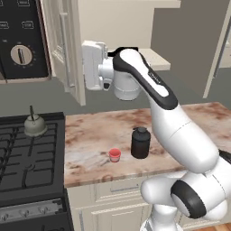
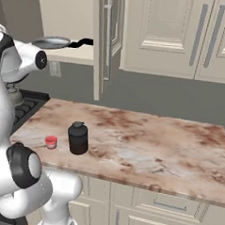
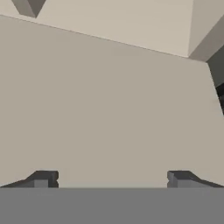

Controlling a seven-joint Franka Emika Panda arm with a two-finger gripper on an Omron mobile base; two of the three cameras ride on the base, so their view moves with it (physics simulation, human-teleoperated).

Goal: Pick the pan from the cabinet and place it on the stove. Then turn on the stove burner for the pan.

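Gripper (image 3: 111, 178) spread wide, holding nothing, facing plain beige inside of open left cabinet (image 3: 109, 109) door. Pan (image 2: 51, 43) sits on open cabinet's shelf, black handle pointing right toward door. Stove (image 1: 27, 155) at left, kettle (image 1: 34, 125) on far grate. Black jar (image 1: 140, 142) and red cup (image 1: 114, 155) on marble counter (image 1: 194, 122).

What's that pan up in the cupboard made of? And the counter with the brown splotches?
The pan looks like metal: a silver-grey, slightly shiny dish, with a black handle that could be plastic or coated metal. The countertop looks like polished stone, maybe marble or granite, judging by its cream surface with rusty-brown cloudy veins, though it could be an imitation.
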